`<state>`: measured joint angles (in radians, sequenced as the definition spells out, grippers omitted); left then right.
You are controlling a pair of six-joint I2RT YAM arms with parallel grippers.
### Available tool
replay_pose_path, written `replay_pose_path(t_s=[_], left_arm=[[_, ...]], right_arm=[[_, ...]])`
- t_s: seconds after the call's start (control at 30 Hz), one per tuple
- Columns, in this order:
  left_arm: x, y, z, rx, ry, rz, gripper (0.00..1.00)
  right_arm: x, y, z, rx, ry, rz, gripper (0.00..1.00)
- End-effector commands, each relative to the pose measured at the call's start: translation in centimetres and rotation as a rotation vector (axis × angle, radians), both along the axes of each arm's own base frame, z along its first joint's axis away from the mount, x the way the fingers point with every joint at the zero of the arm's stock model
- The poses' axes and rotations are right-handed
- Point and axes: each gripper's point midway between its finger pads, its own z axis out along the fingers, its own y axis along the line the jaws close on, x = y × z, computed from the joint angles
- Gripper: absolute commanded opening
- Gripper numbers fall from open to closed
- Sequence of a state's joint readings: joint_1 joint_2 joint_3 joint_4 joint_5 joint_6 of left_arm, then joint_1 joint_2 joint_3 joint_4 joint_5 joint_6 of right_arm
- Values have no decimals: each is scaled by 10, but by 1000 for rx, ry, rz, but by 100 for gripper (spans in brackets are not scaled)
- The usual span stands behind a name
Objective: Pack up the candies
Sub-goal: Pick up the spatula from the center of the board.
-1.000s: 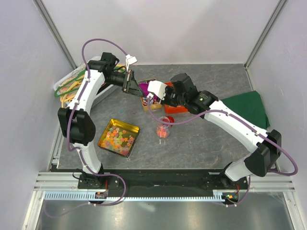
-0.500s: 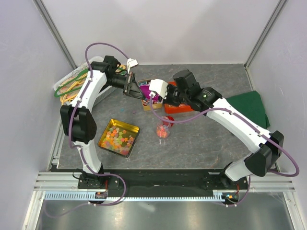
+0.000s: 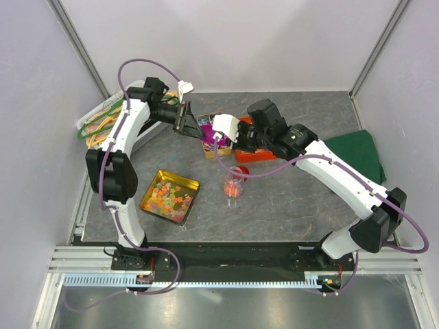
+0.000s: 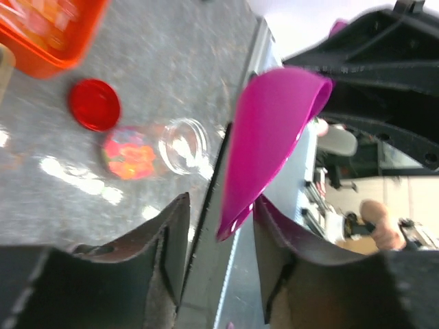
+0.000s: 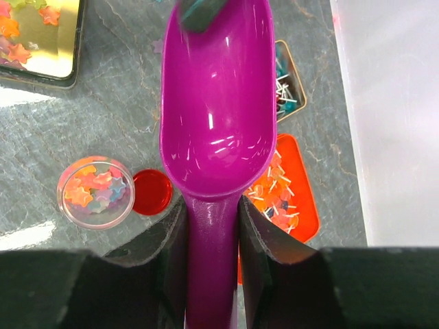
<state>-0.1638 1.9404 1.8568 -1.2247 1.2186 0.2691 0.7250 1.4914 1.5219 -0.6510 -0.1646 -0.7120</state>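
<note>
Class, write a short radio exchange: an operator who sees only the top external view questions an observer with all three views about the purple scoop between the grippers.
Operator: I can barely see the scoop from above. Is it loaded?
Observer: No, the right wrist view shows the scoop bowl empty.
Operator: Who has hold of it?
Observer: The right gripper is clamped on its handle.

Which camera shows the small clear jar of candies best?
Right wrist: the jar is seen from above, sharp, with candies visible inside. Left wrist shows it blurred; top external shows it tiny.
</note>
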Motion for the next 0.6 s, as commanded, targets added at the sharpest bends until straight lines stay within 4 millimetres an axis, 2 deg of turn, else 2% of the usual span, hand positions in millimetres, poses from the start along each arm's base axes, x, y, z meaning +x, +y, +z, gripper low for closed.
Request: replay_pose_path(t_s=[0.0,0.1,0.17,0.2,0.23,0.3,0.4,0.43,0.5,0.53,0.57], left_arm=[[31,26,45,-49,-186,86,51],[37,46,62,-54,-240,136,53],[38,56,58,-21,-280,156,54],[37,69,62,11,-328,188,55],[37,78,42,89,-358,193,56],[34,94,19,225,-406,203,58],[13,109,-23,351,-405,184,58],[0,113,-41,378,-384,164,58],[-9,123,-63,450,-366,151,58],[-21,126,-76,465,-330,143,58],[-22,130,-82,489,-336,150,58]], right_arm=[[4,6,16,32,-70,17,0],[4,6,12,27,-59,15,0],[4,7,14,30,-60,13,0],[4,6,13,27,-56,12,0],[4,6,15,28,-57,10,0],[4,5,13,17,-47,7,0],[3,5,18,20,-42,11,0],[4,6,23,24,-48,12,0],[4,6,25,23,-47,8,0],[5,6,30,27,-54,6,0],[5,5,30,25,-51,2,0]])
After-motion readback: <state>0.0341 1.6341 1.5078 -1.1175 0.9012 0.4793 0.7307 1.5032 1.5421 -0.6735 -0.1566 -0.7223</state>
